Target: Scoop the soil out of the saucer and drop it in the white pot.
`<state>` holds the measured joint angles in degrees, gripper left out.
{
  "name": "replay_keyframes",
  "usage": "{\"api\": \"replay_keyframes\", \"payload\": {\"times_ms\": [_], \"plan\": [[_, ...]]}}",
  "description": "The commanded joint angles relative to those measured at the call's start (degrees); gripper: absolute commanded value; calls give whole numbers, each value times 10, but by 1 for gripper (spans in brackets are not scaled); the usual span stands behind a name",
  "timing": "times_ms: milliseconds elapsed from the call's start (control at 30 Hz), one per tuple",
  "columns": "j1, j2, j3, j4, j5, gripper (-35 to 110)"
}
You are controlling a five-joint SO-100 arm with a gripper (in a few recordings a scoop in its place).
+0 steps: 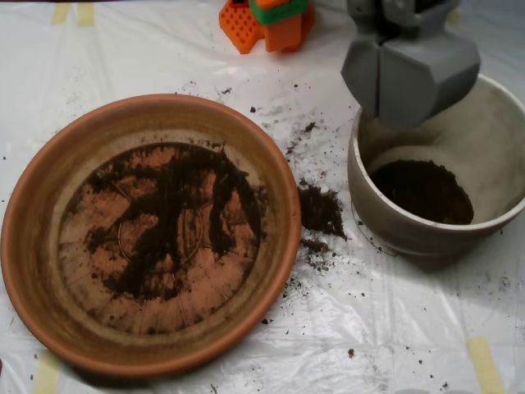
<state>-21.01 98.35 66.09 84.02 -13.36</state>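
Overhead, the grey clamshell scoop [408, 75] hangs at the upper right of the frame, above the back-left rim of the white pot [492, 139]. Its 2 jaws meet along a thin dark seam, so they look closed; whether any soil sits inside them cannot be told. The white pot stands at the right edge, its inner walls dusty, with a dark heap of soil [422, 190] on its bottom. The terracotta saucer [33, 246] fills the left and centre of the frame, apart from the pot; thin streaks and smears of soil [176, 213] lie across its stained floor. Between saucer and pot, a small spilled clump of soil [320, 209] rests on the white plastic sheet [394, 320] covering the counter, with crumbs scattered nearby. An orange and green plastic part [271, 20] sits at the top centre. Strips of yellowish tape [484, 361] hold the sheet down.
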Motion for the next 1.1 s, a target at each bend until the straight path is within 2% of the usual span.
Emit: {"api": "replay_keyframes", "payload": {"times_ms": [0,100,167,433,633,867,1067], "plan": [[-34,-10,-62,21,-10,8],[-58,-45,-79,64,-25,33],[-62,-51,-69,69,-25,39],[-39,-16,-40,54,-3,38],[25,47,-7,30,54,39],[187,159,114,-13,109,40],[325,287,367,-101,75,41]]}}
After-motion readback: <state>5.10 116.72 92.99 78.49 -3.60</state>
